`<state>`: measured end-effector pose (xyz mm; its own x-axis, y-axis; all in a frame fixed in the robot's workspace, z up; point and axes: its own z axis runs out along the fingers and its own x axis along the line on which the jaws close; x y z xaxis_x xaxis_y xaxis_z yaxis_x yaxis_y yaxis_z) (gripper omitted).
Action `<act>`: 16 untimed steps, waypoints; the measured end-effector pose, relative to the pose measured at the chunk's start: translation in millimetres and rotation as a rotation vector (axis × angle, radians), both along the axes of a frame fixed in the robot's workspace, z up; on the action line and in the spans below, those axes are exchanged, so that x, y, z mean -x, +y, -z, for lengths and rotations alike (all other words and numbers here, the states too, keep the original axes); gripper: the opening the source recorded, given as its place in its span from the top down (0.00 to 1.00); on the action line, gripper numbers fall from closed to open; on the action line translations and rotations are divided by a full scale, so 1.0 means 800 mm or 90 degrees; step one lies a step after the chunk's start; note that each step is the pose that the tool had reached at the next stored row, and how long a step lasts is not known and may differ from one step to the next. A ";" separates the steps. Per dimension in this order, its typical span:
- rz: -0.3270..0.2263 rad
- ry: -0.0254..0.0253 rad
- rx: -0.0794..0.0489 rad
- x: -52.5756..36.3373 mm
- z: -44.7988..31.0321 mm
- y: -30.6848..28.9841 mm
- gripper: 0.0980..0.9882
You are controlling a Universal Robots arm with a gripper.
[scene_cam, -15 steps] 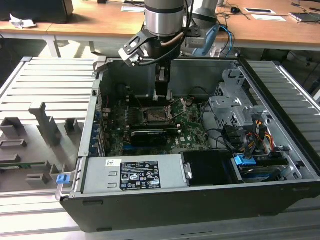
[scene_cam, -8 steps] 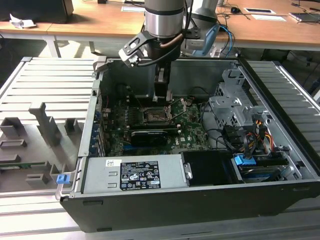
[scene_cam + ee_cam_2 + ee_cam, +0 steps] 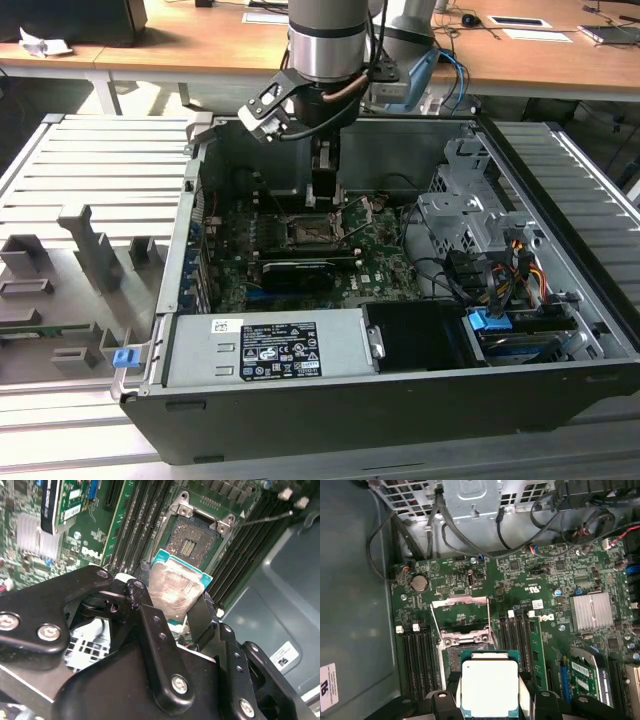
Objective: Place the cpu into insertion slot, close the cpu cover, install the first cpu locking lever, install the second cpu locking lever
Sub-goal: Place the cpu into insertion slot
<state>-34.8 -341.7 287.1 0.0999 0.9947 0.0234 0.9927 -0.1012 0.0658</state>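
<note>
My gripper [image 3: 176, 611] is shut on the cpu [image 3: 176, 586], a square chip with a silvery top and teal edge, clamped flat between two black fingers [image 3: 150, 625]. In the first wrist view the cpu [image 3: 489, 686] hangs above the near edge of the insertion slot [image 3: 462, 652]. The slot [image 3: 192, 541] lies open in the green motherboard, its contact field bare. The cpu cover [image 3: 460, 602] is swung back from the slot, with thin wire levers raised beside it. In the exterior view the gripper [image 3: 325, 195] hangs inside the case just above the slot [image 3: 310, 232].
A long black card [image 3: 296, 272] lies just in front of the slot. Memory slots [image 3: 420, 650] flank the socket, and a silver heatsink [image 3: 592, 611] sits nearby. The power supply [image 3: 265, 350], a drive cage [image 3: 470, 215] and loose cables [image 3: 500, 270] crowd the case. A grey fixture tray [image 3: 80, 270] stands at the exterior view's left.
</note>
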 end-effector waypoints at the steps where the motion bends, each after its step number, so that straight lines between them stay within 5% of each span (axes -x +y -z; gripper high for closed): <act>1: -0.016 0.0000 0.000 0.000 0.0014 0.0000 0.50; 4: -0.062 0.0001 -0.002 0.000 0.0048 -0.0001 0.50; 16: -0.066 -0.0002 -0.006 0.000 0.0062 0.0000 0.50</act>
<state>-34.9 -341.7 282.1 -0.0030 0.9995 0.0330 0.9978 0.0008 0.0656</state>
